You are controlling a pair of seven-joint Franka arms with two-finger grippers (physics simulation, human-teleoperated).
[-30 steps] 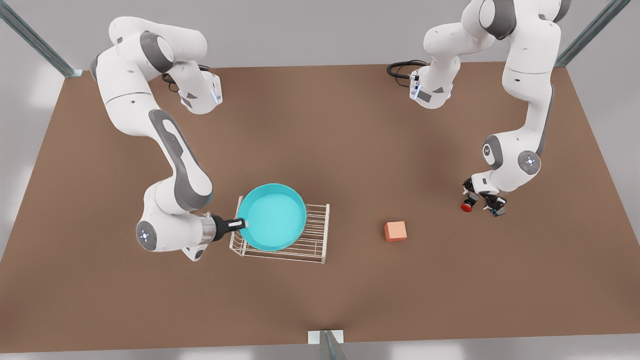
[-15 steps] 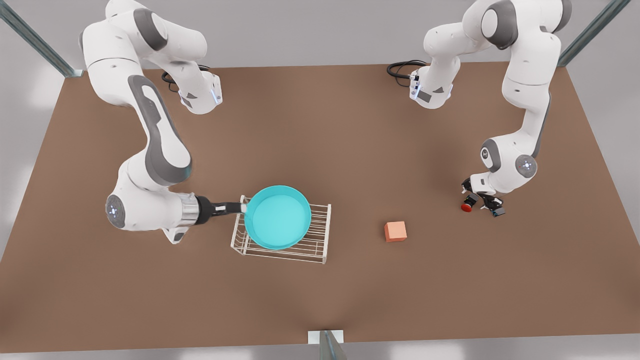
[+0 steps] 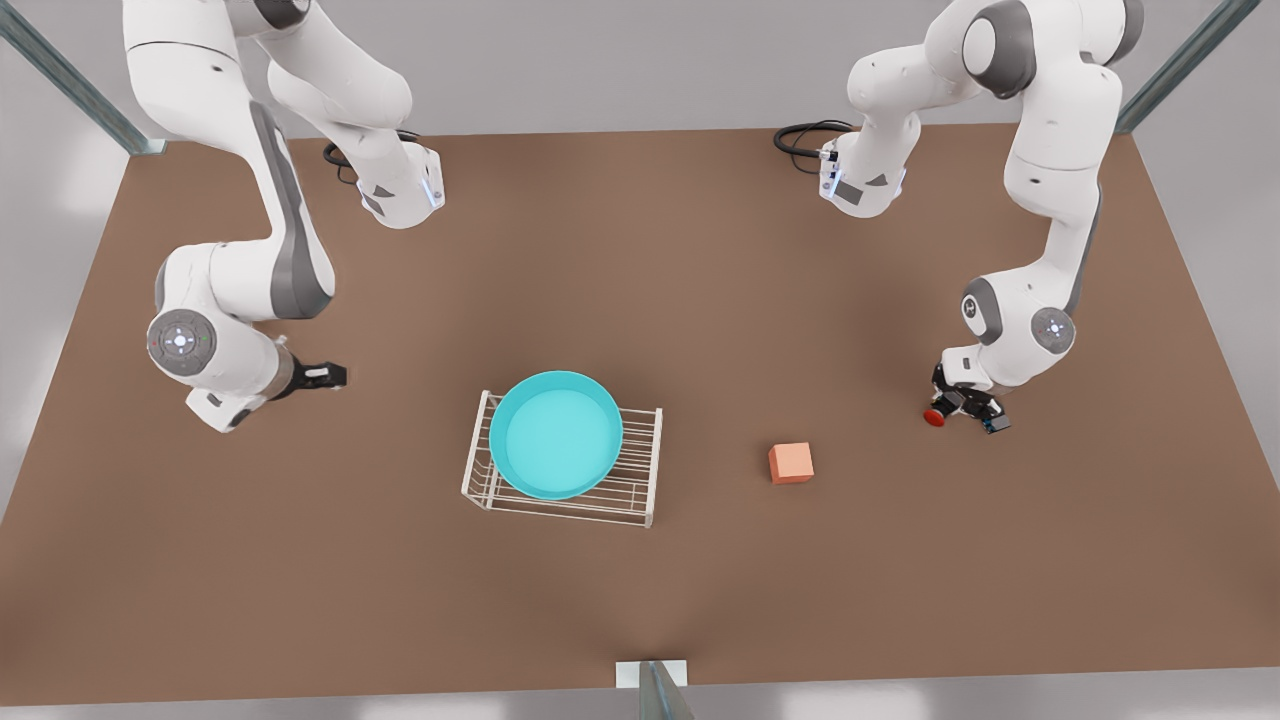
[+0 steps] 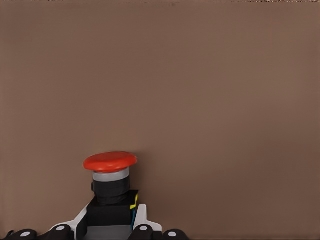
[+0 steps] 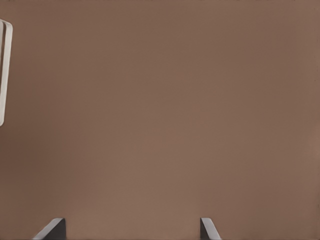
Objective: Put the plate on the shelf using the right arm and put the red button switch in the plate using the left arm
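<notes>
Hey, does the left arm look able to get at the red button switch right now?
Probably yes. The left gripper sits right at the red button switch, whose black body stands between its fingers with another small dark object close beside it.

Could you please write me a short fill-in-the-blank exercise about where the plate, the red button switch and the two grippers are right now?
1. The plate rests on the wire ____.
2. The left gripper is shut on the ____ button switch.
3. The right gripper, at the front view's left, has its fingers ____.
4. The orange cube lies between the shelf and the ____ gripper.

Missing words: shelf; red; open; left
</notes>
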